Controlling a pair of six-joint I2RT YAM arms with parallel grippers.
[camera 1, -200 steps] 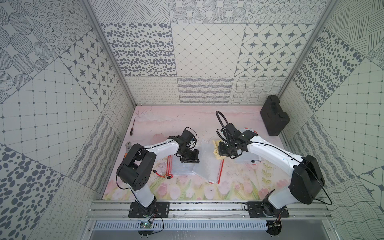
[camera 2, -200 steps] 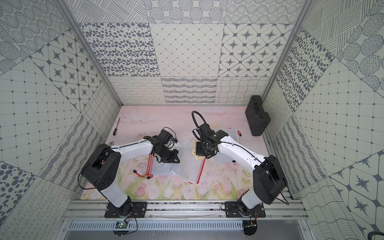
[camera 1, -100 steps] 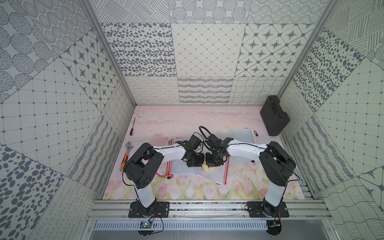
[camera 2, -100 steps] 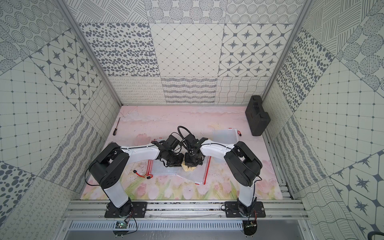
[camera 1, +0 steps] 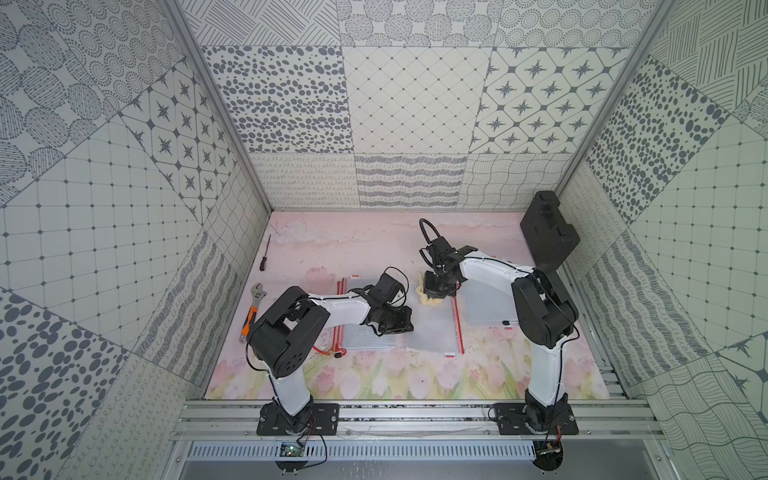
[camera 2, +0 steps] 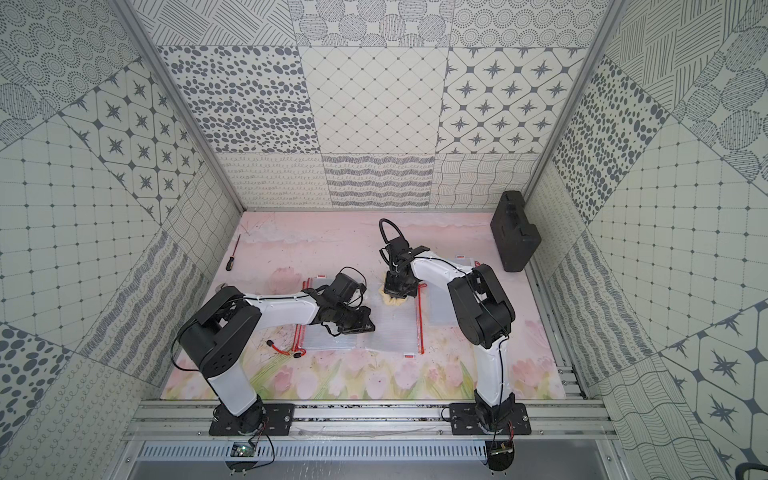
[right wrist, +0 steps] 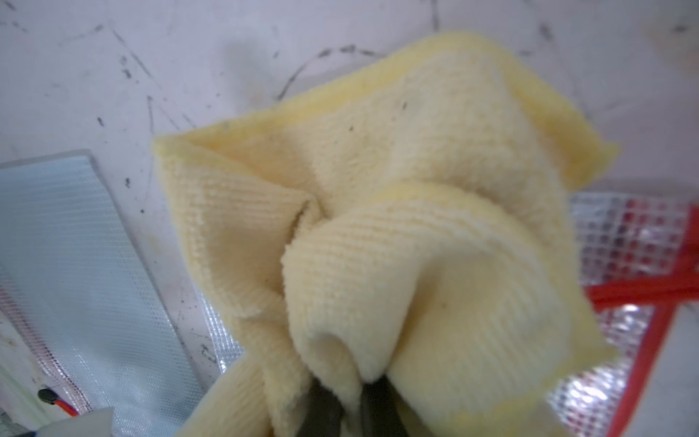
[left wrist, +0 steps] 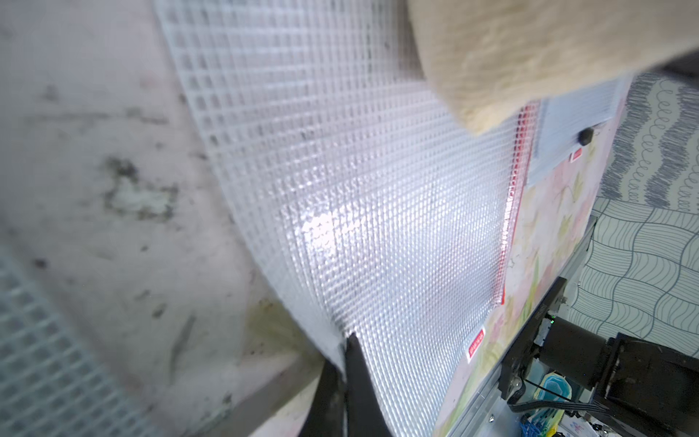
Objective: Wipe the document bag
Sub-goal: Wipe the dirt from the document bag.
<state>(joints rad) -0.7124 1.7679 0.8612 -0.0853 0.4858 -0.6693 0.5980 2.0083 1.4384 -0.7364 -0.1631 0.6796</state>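
- Yellow terry cloth (camera 1: 430, 299), bunched into soft folds, is clamped in the right jaws, which are closed tight on a gathered fold of it.
- The cloth rests at the far end of the clear grid-mesh plastic document bag with a red zip edge (camera 1: 432, 330). Part of the cloth spills onto the bare pink floral-printed surface (camera 1: 374, 245).
- The document bag lies in the middle of the surface between the two arms, with its red zip along the side toward the right arm (camera 1: 490, 274).
- The left jaws are closed and pinch the near left edge of the document bag. In the left wrist view the tips meet right at that edge, which curls up a little.
- The left arm (camera 1: 340, 311) stretches low over a second clear mesh bag with a red zip (camera 1: 365, 338), which lies just beside the document bag.
- A third clear mesh bag (camera 1: 486, 307) lies on the other side, partly under the right arm.
- A black hard plastic case (camera 1: 548, 237) leans against the right wall.
- A slim dark-handled screwdriver (camera 1: 264, 257) and an orange-handled adjustable wrench (camera 1: 253, 305) lie near the left wall, well apart from the document bag.
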